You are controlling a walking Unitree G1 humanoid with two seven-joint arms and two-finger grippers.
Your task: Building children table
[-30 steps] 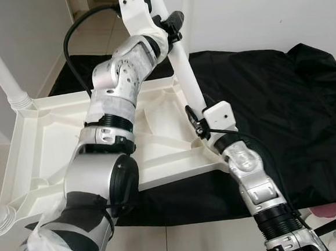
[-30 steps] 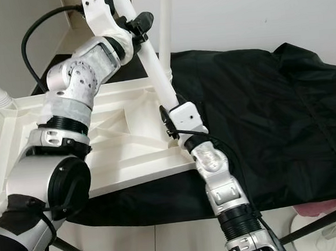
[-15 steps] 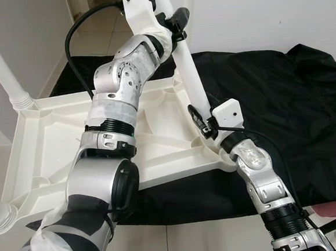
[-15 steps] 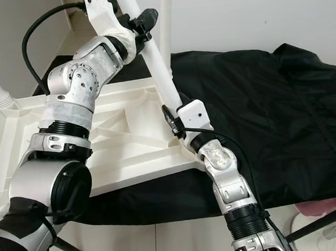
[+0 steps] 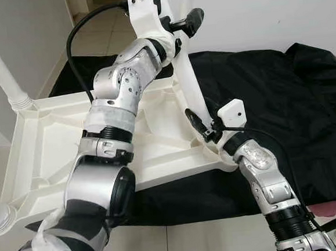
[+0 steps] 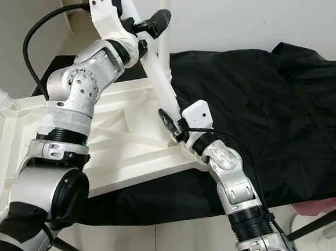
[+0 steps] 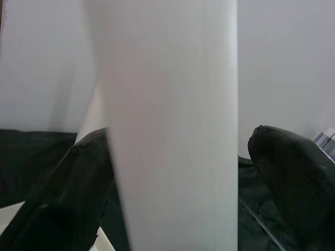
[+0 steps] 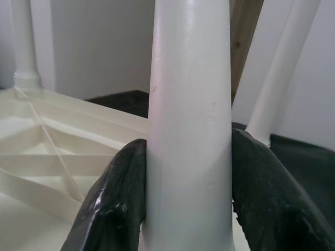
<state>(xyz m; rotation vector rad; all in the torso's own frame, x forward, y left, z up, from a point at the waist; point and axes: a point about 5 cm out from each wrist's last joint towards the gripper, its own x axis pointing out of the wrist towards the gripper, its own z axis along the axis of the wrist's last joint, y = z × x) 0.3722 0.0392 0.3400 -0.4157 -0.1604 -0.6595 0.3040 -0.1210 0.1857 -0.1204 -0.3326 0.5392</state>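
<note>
Right claw (image 5: 198, 125) pinches the white table leg (image 5: 189, 86) just above the corner socket of the upturned white tabletop (image 5: 53, 146); its wrist view shows both black fingers (image 8: 112, 201) pressed against the leg's sides. Left claw (image 5: 179, 28) sits higher up the same leg, fingers spread — the left wrist view shows one finger (image 7: 68, 193) beside the leg and the other (image 7: 290, 178) standing clear of it. From the head views, the tabletop lies underside up, partly on a black sheet (image 5: 282, 99) and partly over the tiled floor (image 5: 165, 242). Another leg (image 5: 0, 69) stands at the tabletop's far left corner, and a third (image 8: 280, 68) rises behind the held leg. The left arm (image 5: 110, 124) crosses over the tabletop's ribbed middle, hiding it.
</note>
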